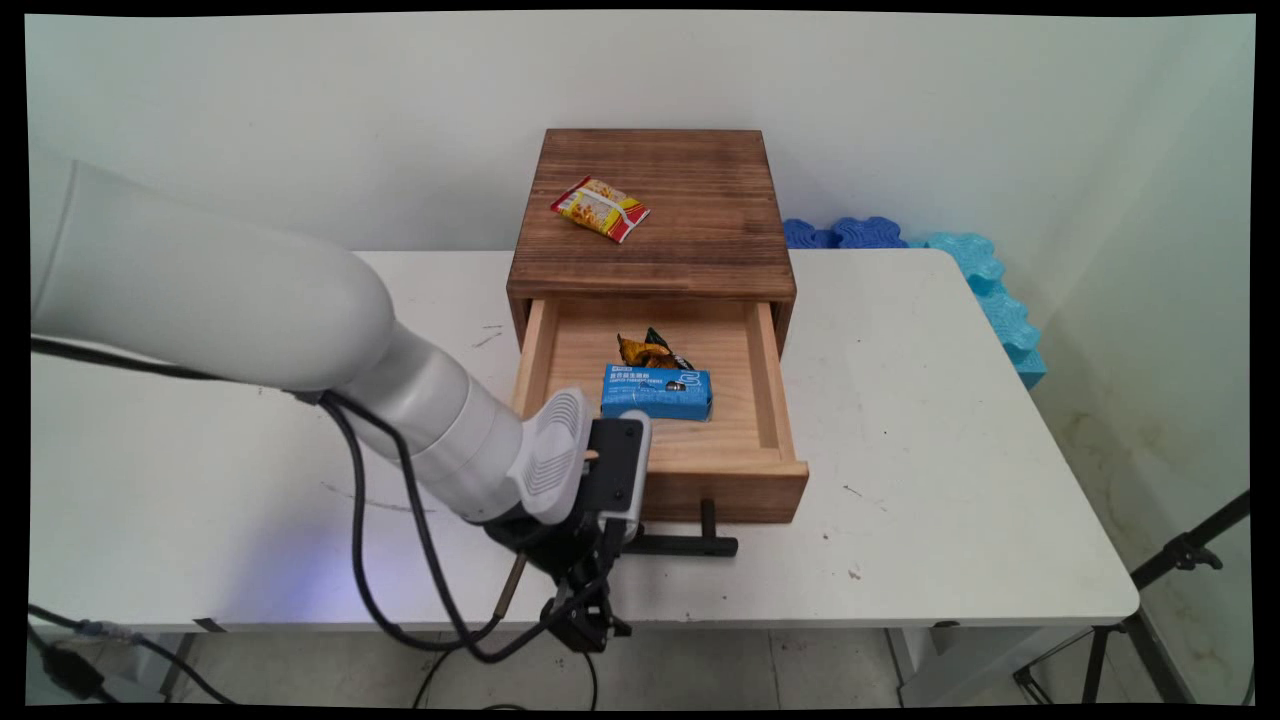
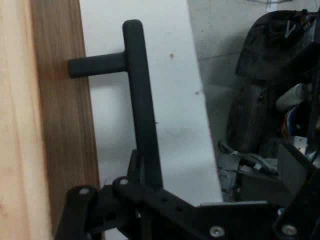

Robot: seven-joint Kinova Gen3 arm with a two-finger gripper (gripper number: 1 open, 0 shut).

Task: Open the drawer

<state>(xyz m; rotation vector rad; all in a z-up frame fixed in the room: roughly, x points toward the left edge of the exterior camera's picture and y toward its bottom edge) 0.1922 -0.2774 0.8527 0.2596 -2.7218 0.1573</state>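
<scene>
A dark wooden box (image 1: 650,215) stands on the white table (image 1: 930,420), and its light wood drawer (image 1: 775,385) is pulled out toward the near side. A blue packet (image 1: 656,392) and a black and orange snack bag (image 1: 650,351) lie inside the drawer. A red and yellow snack packet (image 1: 600,208) rests on the box top. My gripper (image 1: 590,610) is at the left end of the drawer's black bar handle (image 1: 690,545). In the hand view the handle (image 2: 142,100) runs straight down into the gripper (image 2: 150,200) linkage, beside the drawer front (image 2: 62,125).
Blue foam pieces (image 1: 985,285) lie along the table's far right edge against the wall. A black stand leg (image 1: 1180,555) rises by the table's right near corner. Black cables (image 1: 400,560) hang from the arm over the near edge.
</scene>
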